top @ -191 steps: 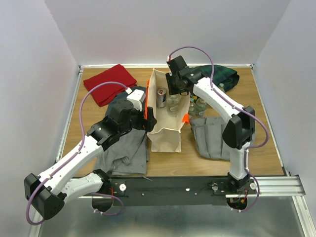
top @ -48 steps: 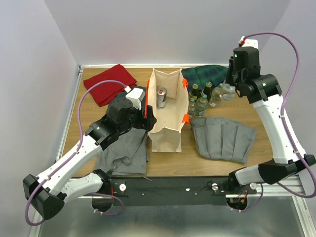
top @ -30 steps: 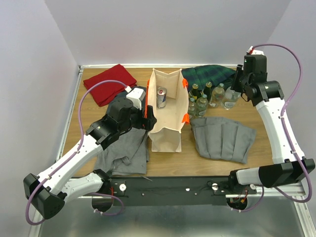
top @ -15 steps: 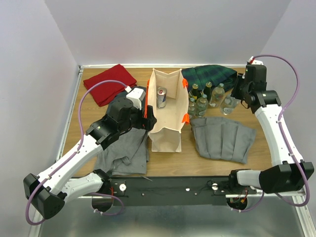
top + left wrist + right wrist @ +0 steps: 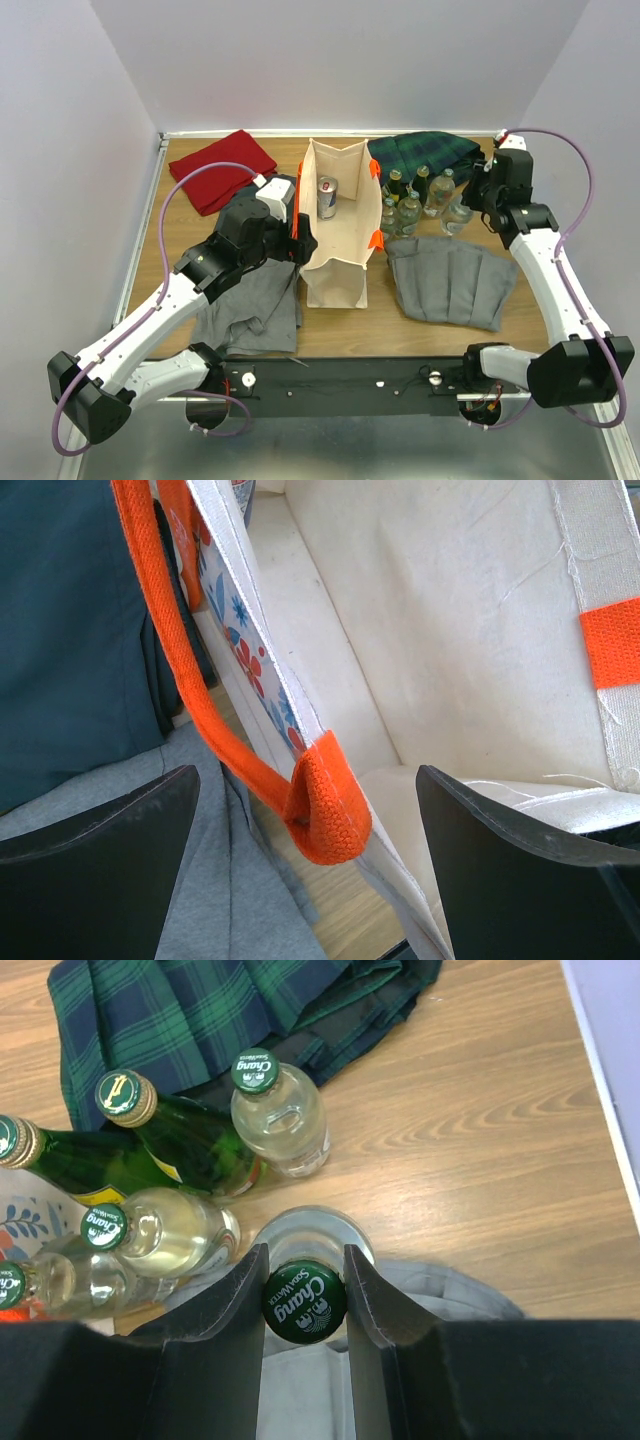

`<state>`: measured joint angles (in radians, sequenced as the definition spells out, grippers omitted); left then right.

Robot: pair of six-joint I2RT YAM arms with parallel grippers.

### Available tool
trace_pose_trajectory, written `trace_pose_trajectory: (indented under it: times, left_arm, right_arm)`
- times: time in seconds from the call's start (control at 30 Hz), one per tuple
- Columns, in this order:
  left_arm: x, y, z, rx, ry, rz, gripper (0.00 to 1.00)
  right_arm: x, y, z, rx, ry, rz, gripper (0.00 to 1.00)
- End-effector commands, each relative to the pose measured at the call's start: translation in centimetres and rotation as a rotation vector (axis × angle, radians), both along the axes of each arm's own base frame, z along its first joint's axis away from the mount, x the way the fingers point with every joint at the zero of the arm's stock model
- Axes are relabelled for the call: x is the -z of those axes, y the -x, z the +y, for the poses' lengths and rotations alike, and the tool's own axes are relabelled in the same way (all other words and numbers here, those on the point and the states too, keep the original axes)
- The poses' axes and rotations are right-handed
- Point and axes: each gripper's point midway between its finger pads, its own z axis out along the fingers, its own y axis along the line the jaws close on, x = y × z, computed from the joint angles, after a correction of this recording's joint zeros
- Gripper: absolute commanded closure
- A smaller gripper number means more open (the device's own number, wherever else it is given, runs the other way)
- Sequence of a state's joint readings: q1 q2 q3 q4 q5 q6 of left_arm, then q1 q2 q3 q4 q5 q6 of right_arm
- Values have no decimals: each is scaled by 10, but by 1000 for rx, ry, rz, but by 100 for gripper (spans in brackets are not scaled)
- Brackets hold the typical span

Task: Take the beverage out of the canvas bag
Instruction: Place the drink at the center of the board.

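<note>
The beige canvas bag [image 5: 335, 275] stands open mid-table with orange handles, and a red-and-silver can [image 5: 327, 197] rests at its far end. My left gripper [image 5: 300, 238] is open, its jaws astride the bag's left wall and the orange handle [image 5: 325, 805]. My right gripper [image 5: 478, 205] is well right of the bag, shut on the neck of a clear soda-water bottle [image 5: 305, 1225] with a green cap [image 5: 304, 1302]. The bottle hangs upright beside the other bottles, over the grey cloth's far edge. Whether its base touches the table is hidden.
Several green and clear bottles [image 5: 405, 200] stand right of the bag. A plaid cloth [image 5: 425, 152] lies behind them and a grey pleated cloth [image 5: 450, 280] in front. A red cloth [image 5: 222, 165] lies far left, and grey clothing [image 5: 250, 300] lies under my left arm.
My right gripper has come down and a little nearer with the clear bottle, settling beside the bottle group. My left arm and the bag have not moved.
</note>
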<state>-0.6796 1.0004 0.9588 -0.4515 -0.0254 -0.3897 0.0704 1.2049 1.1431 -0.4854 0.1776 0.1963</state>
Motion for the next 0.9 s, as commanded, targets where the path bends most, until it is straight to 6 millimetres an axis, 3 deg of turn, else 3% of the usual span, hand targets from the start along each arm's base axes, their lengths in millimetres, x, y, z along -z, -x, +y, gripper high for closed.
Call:
trace_pose_trajectory:
  times: [0.0, 0.47, 0.87]
  left_arm:
    - [-8, -4, 2, -19, 9, -17, 1]
    - [-5, -6, 1, -23, 1, -12, 1]
    - [-1, -8, 0, -20, -7, -6, 1]
  right_arm:
    - [-51, -27, 6, -25, -33, -238, 99]
    - [-27, -52, 19, -83, -56, -168, 99]
    - [-18, -62, 27, -143, -44, -132, 99]
